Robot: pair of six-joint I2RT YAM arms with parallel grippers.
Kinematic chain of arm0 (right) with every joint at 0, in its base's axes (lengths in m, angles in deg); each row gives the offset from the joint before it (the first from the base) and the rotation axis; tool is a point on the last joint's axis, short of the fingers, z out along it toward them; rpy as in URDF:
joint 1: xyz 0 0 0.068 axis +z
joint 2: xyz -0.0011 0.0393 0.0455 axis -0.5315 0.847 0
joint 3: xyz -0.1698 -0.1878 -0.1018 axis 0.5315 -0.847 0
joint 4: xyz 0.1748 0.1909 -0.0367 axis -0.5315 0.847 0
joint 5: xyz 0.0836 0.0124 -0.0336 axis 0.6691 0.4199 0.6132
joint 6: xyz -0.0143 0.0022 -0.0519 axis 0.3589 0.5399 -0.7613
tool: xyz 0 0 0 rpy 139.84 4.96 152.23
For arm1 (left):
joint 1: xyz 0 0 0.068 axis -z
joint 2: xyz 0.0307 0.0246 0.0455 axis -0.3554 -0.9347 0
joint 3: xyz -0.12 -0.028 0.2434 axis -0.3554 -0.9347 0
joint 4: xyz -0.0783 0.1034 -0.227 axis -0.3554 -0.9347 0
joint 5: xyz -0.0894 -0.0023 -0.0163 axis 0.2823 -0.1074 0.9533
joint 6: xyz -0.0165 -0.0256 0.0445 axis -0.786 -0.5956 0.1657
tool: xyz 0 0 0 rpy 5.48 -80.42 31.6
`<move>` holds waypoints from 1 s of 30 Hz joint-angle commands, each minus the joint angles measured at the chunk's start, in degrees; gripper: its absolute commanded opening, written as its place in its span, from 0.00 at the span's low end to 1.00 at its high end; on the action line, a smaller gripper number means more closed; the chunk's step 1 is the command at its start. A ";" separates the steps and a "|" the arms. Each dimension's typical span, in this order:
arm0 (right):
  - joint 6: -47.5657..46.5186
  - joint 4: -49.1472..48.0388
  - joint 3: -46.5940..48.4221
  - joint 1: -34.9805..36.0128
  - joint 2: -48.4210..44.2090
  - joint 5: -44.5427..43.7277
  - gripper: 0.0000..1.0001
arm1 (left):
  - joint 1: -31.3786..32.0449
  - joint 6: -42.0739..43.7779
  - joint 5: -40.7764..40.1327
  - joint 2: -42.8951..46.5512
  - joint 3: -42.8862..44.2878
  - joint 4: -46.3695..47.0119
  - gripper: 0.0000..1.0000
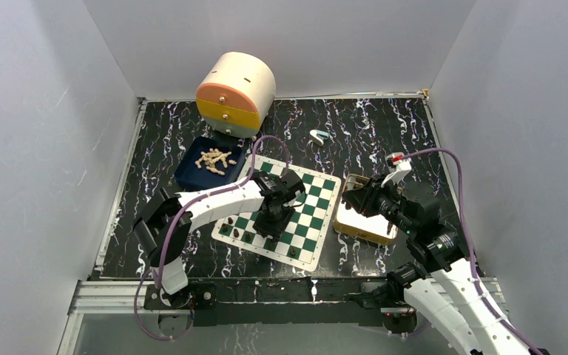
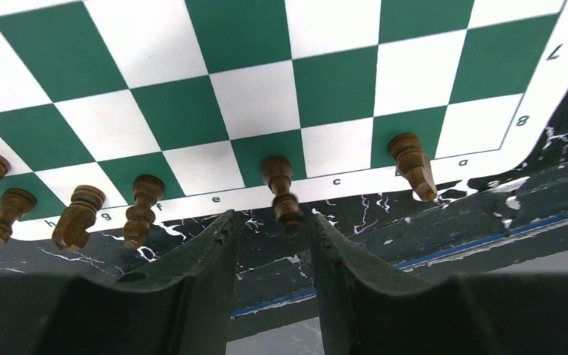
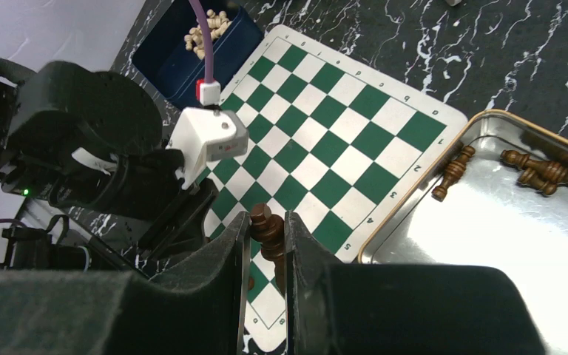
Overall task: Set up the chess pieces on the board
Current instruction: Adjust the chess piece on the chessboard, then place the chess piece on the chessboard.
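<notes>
the left claw [image 2: 270, 225] is released: its two dark fingers [image 2: 207, 259] stand parted, and a dark brown piece [image 2: 281, 192] stands upright between their tips with a sliver of gap on each side. that piece is on the board [image 2: 251, 96], on its lettered near edge between the letters e and c. five more dark pieces [image 2: 140, 211] line the same edge, four grouped past the e and one past the c. seen from above, the left wrist points straight down over the board's near half. its white forearm [image 1: 218, 201] runs off past the board's left edge to a sharply folded elbow, then drops to the base at the near edge of the bench [image 1: 384, 140].

the right claw [image 3: 266, 229] is clenched on a second dark piece [image 3: 265, 225], pinched upright between both fingers and held in the air just off the board's right edge. the right arm [image 1: 444, 255] slants up from its base beyond the board's near right corner, its wrist turned in toward the board.

a metal tin [image 3: 488, 244] lies just beside the board's right edge, with loose dark pieces [image 3: 540, 170] lying flat in it. a blue tray [image 1: 188, 174] of pale beige pieces [image 1: 214, 158] sits at the board's far left corner, and a round cream drawer unit [image 1: 235, 92] stands beyond that corner.
</notes>
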 commanded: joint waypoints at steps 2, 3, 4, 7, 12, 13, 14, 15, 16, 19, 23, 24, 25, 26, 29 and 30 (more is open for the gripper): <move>4.29 -5.53 0.10 0.37 2.61 3.35 0.16 | -1.82 -1.85 0.30 6.27 5.03 1.51 0.39; 5.18 -6.16 0.20 0.37 3.09 3.90 0.16 | -1.91 -2.16 0.09 6.96 5.57 2.07 0.40; 6.17 -6.97 0.32 0.30 3.63 4.61 0.16 | -1.97 -2.55 -0.01 7.79 6.00 3.20 0.41; 9.19 -10.52 0.02 0.36 4.94 7.20 0.16 | -2.11 -3.43 0.46 10.53 6.23 7.21 0.42; 16.28 -21.08 -1.97 0.29 6.17 10.65 0.16 | -2.11 -5.05 9.72 18.48 0.64 22.50 0.43; 17.69 -23.28 -2.31 0.29 6.45 10.96 0.16 | -2.11 -5.79 10.99 20.22 -0.83 26.06 0.45; 19.26 -25.10 -2.62 0.37 6.66 11.14 0.16 | -2.11 -6.84 11.86 21.88 -2.62 29.45 0.48; 20.90 -27.08 -2.83 0.36 6.90 11.37 0.16 | -2.18 -7.55 12.72 23.45 -4.27 32.79 0.51; 21.93 -28.70 -3.01 0.34 7.05 11.56 0.16 | -2.24 -8.00 13.46 24.52 -5.54 35.40 0.52; 23.99 -32.21 -2.92 0.32 8.01 12.15 0.16 | -2.29 -8.02 14.34 26.03 -7.02 38.79 0.57; 27.08 -35.70 -3.17 0.37 8.32 12.54 0.16 | -2.29 -7.66 15.14 26.15 -7.71 40.44 0.60; 27.94 -36.58 -3.35 0.32 8.41 12.71 0.16 | -2.29 -7.81 16.18 26.24 -8.04 41.54 0.61; 28.72 -37.45 -3.55 0.34 8.47 12.96 0.16 | -2.29 -7.95 16.90 26.18 -8.26 42.67 0.62; 29.30 -38.14 -3.73 0.36 8.52 13.13 0.16 | -2.29 -8.19 17.74 26.12 -8.39 43.74 0.63; 30.58 -39.41 -4.03 0.31 8.27 13.38 0.16 | -2.27 -8.25 18.85 25.34 -8.18 44.86 0.63; 30.81 -39.71 -4.11 0.36 8.11 13.38 0.16 | -2.29 -8.16 18.86 25.10 -8.14 44.77 0.63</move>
